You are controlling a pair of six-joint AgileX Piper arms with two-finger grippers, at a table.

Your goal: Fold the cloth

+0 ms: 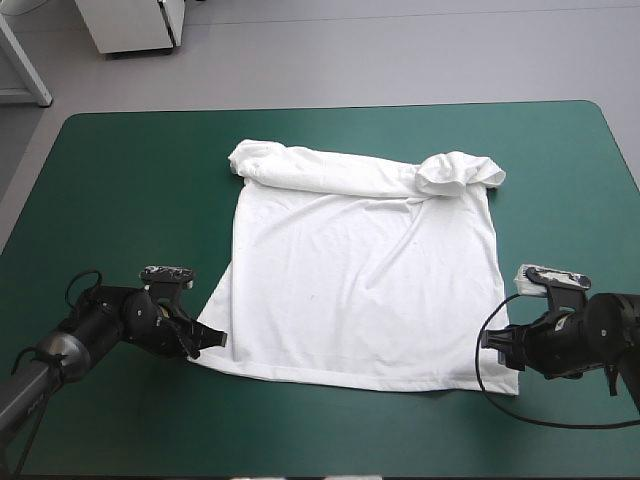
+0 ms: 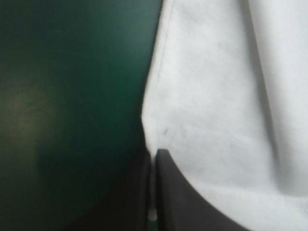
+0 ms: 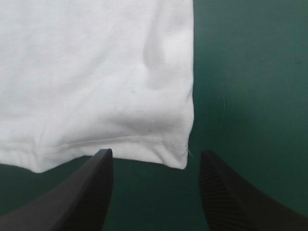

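- T-shirt (image 1: 365, 290) lies flat mid counter (image 1: 120, 180), far end rolled over.
- Left hand (image 2: 154, 153) pinches the near left corner; right hand (image 3: 155, 154) gapes wide, other near corner just ahead, not gripped.
- Looks light and floppy, so grab both hem corners.

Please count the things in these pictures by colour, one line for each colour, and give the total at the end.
White: 2, the T-shirt and the cabinet
Black: 2, the left end effector and the right end effector
Teal-green: 1, the table cover
Total: 5
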